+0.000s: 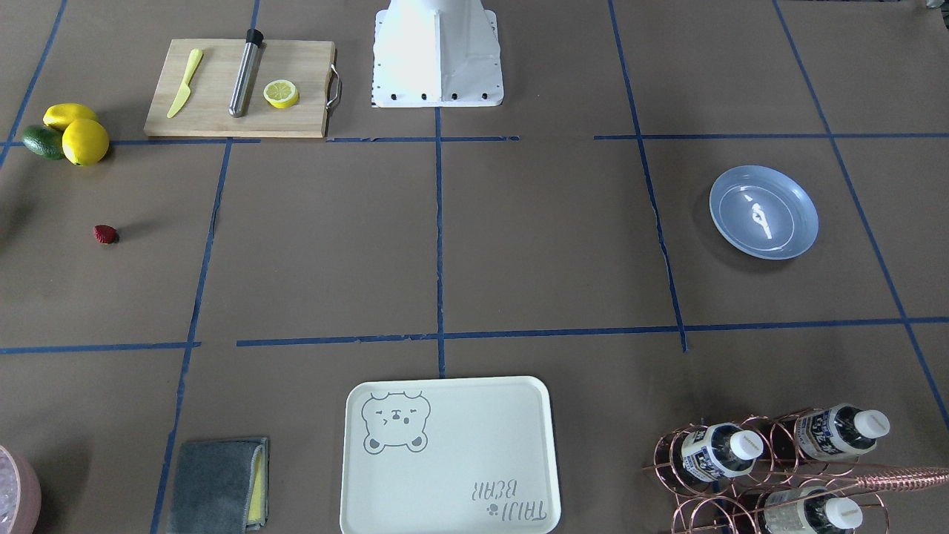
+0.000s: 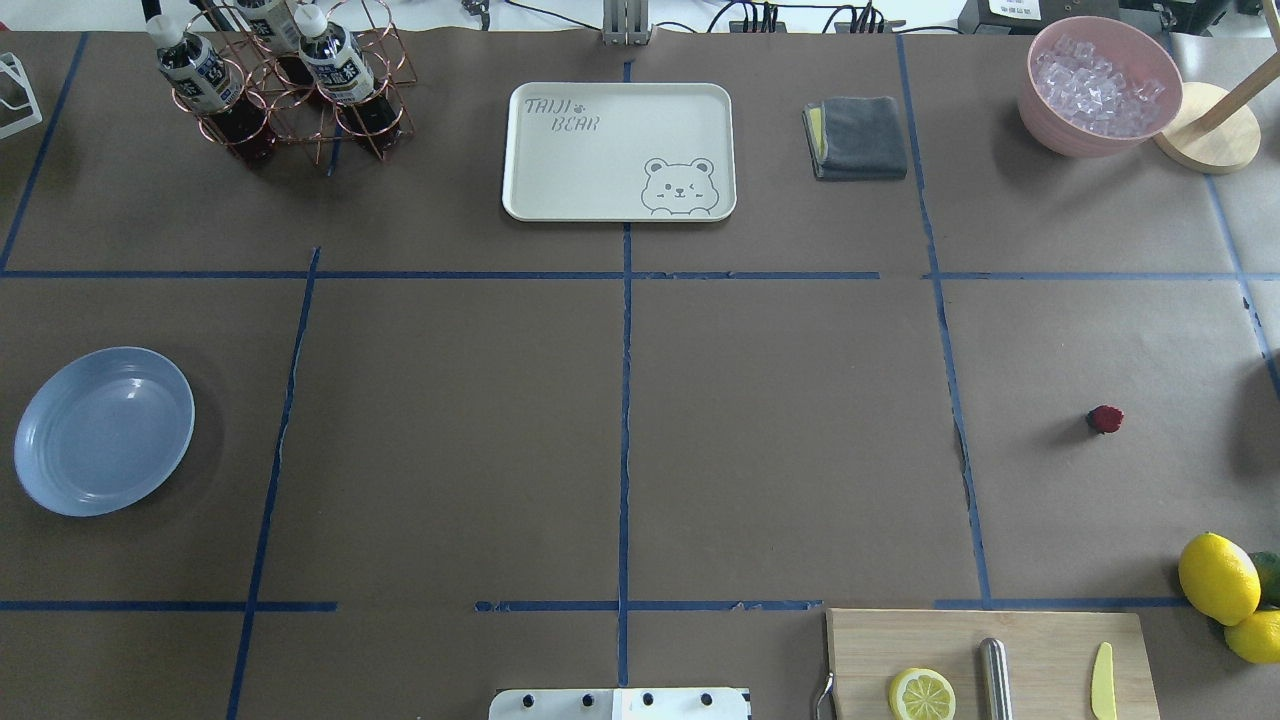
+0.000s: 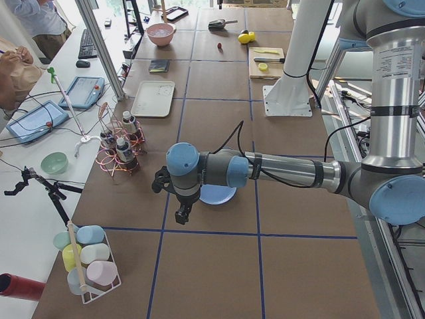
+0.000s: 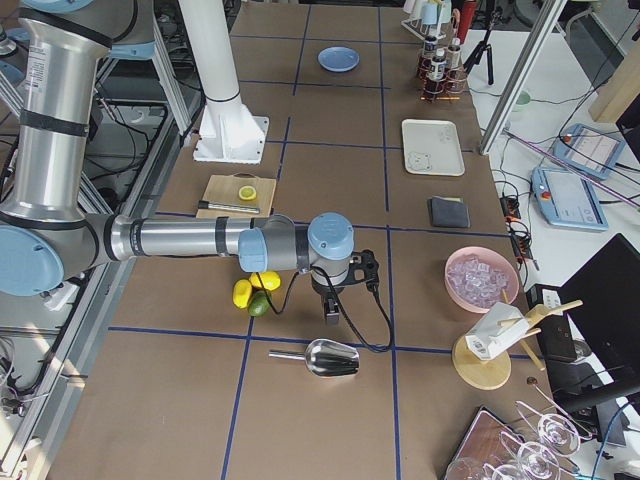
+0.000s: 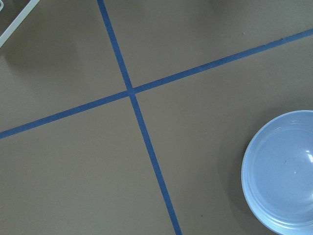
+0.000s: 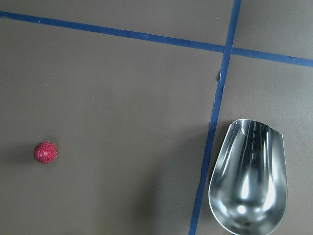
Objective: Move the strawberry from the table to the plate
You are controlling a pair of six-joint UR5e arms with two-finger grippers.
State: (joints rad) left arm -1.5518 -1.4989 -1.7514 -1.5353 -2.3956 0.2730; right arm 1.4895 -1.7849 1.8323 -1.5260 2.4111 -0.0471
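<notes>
You see the strawberry (image 6: 45, 152) on the surface (image 2: 780, 430), apart from the raised right tool (image 4: 332, 312); that tool is open, not clenched.

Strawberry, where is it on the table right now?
In the overhead view the small dark-red bumpy strawberry lies alone on the brown paper-covered table, on the robot's right side, beyond the yellow lemons.
</notes>
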